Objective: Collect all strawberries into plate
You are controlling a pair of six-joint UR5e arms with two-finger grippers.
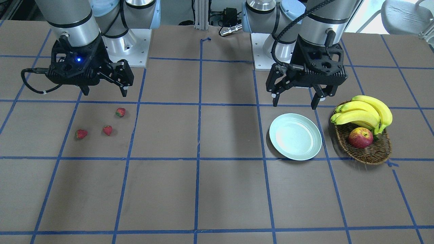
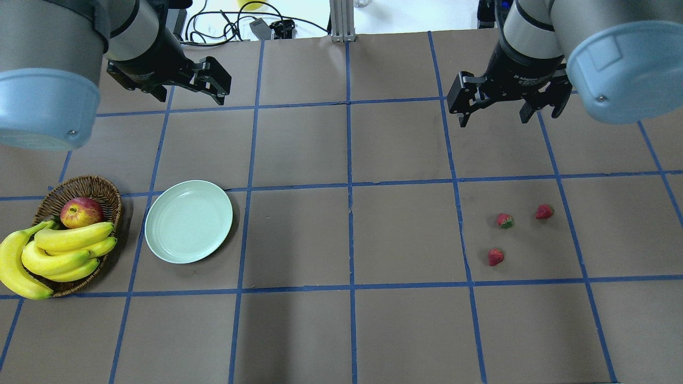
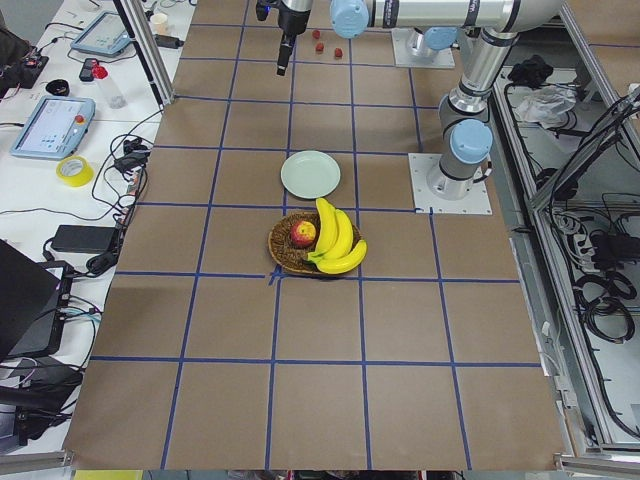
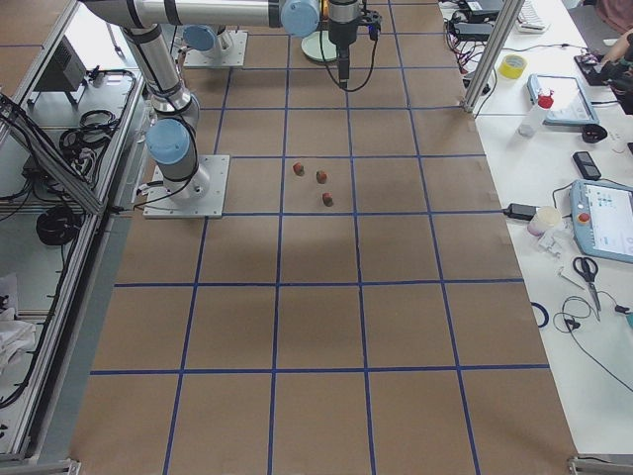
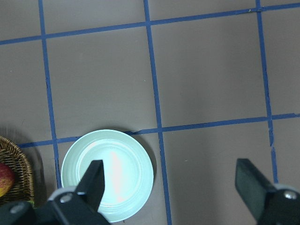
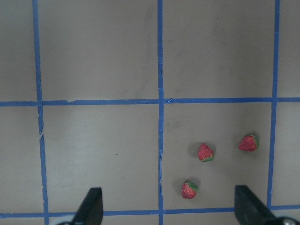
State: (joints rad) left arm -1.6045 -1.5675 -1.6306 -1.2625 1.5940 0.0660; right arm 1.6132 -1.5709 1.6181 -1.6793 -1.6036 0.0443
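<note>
Brown table (image 2: 373,330), red strawberries (image 2: 505,220).

The plate (image 1: 295,136) is glossy and smooth, the basket (image 1: 373,154) rough woven wicker, the table (image 1: 230,189) matt.

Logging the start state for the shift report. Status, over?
Both open, empty: left gripper, right gripper. Three strawberries on table near right gripper, none in plate. Nothing between them.
</note>
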